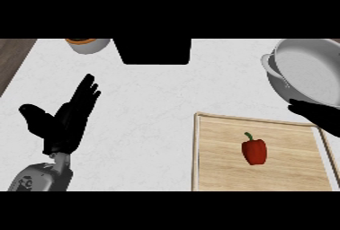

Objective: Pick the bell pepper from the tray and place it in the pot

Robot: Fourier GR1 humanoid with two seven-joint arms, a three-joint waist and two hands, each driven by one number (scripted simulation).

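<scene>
The red bell pepper (254,151) lies on the wooden tray (219,173), near the tray's middle. Its long axis runs from 12 to 6 o'clock, and the green stem points towards 12, leaning a little to 11. At about 1 o'clock from the pepper, the grey pot (312,67) sits on the white counter (153,99), beyond the tray's far corner. The right hand (322,116) shows at 2 o'clock, over the pot's near rim and the tray's corner; I cannot tell whether it is open or closed. Well apart at 9 o'clock, the left hand (66,121) rests with its fingers straight and thumb spread, holding nothing. A small bowl (86,45) stands between 10 and 11 o'clock.
</scene>
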